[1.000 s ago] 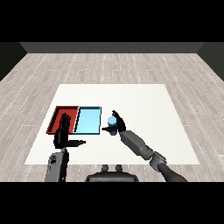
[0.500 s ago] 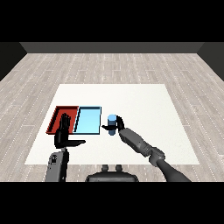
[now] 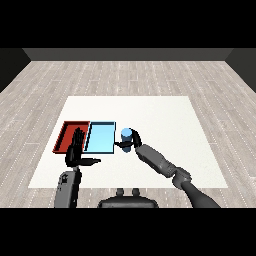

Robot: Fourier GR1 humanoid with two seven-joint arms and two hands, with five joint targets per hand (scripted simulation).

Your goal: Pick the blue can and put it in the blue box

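— Grey floorboards all round, and a white table (image 3: 150, 115) in the middle. Where's the can?

— The blue can (image 3: 126, 135) is in the right hand (image 3: 132, 142), fingers curled round it, upright as far as I can tell. It sits just to the right of the blue tray (image 3: 100, 137), close to the tray's right rim. Whether it's lifted off the table or standing on it, I can't tell from here.

— And the other hand?

— The left hand (image 3: 76, 150) has its fingers straight and pointing up, thumb stuck out to the right, holding nothing. It's at the near edge of the red tray (image 3: 66, 135), which lies to the left of the blue one, touching it.

— So what would doing this well look like?

— I'd say: carry the can leftward, high enough for its base to pass over the rim, keep it upright, and stop over the middle of the blue tray, not the far left where the red one begins. Lower it, then uncurl the fingers. The left hand is near that path, so best it keeps out of the way.
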